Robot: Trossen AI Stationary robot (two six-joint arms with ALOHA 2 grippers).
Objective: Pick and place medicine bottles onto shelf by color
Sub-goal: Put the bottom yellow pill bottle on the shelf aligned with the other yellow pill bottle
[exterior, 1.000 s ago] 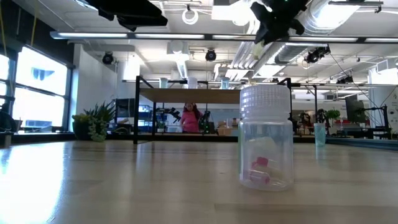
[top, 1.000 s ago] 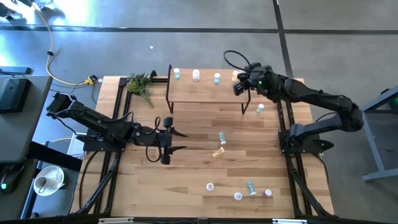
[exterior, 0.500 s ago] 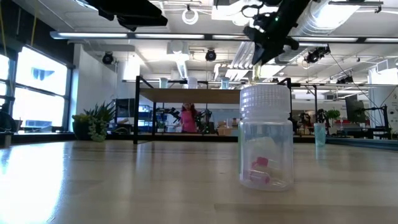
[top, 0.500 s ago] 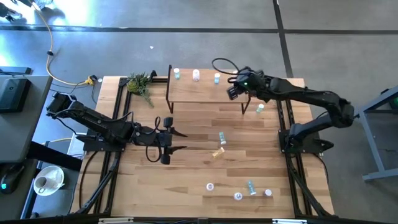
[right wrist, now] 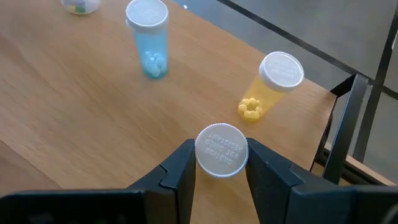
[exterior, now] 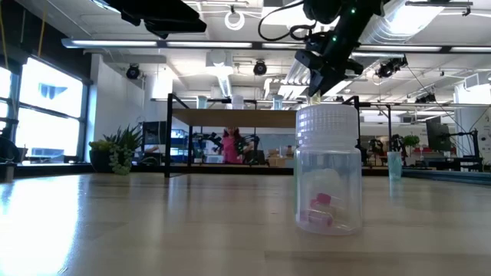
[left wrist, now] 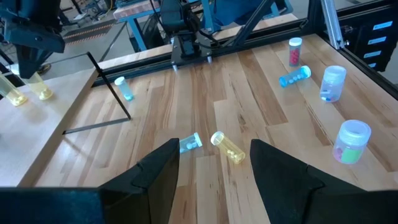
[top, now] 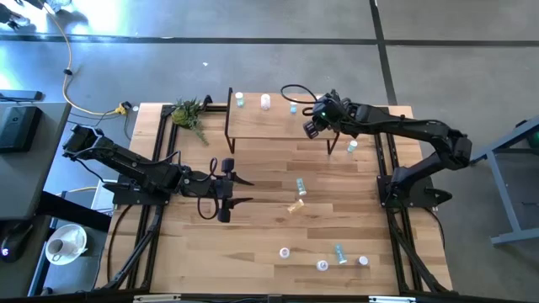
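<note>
The right fingers (right wrist: 180, 171) pinch a white-capped bottle (right wrist: 221, 151) over the shelf (right wrist: 74, 118), near its 3 o'clock end. On the board just beyond stand a yellow bottle (right wrist: 273, 81) and a blue bottle (right wrist: 149, 40). In the high view the right gripper (top: 312, 128) hovers at the tabletop's (top: 261, 219) 1 o'clock. The left gripper (top: 240, 190) waits at 9 o'clock, fingers spread and empty. More bottles lie scattered toward 5 o'clock (top: 340, 253).

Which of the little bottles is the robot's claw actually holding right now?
The white-capped bottle pinched in the right claw above the shelf; the blue and yellow ones stand free.
</note>
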